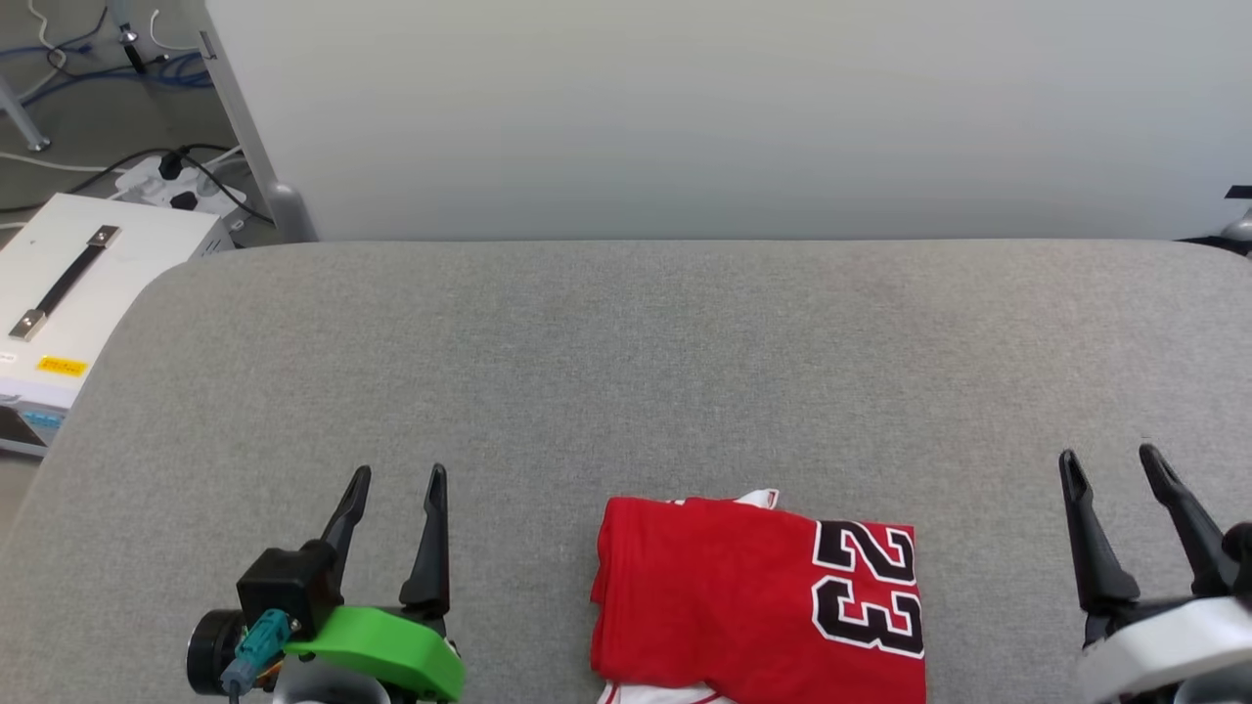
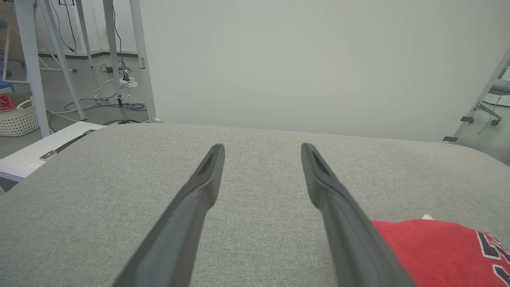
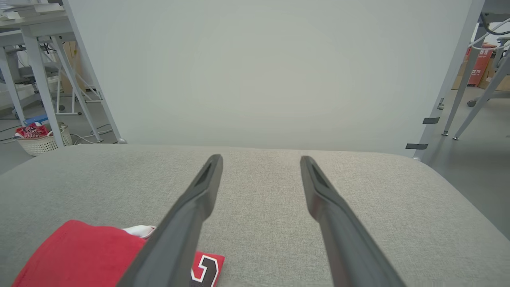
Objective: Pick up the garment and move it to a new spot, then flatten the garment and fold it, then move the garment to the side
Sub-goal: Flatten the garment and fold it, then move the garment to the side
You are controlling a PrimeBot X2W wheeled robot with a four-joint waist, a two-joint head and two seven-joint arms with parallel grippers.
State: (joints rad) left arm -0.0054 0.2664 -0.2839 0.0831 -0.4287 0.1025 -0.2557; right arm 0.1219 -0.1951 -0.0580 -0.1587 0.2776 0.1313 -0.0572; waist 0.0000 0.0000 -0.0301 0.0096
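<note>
The garment is a red T-shirt folded into a compact rectangle, lying at the near middle of the grey padded table. A dark, white-outlined "23" shows on its right part, and white cloth peeks out at its top and bottom edges. My left gripper stands open well to the left of it, holding nothing. My right gripper stands open to the right of it, also holding nothing. The left wrist view has the garment at its lower right; the right wrist view has the garment at its lower left.
A pale partition wall rises behind the table's far edge. A white box with a black handle sits beside the table's left edge, with cables and a power strip on the floor. A white basket stands on the floor.
</note>
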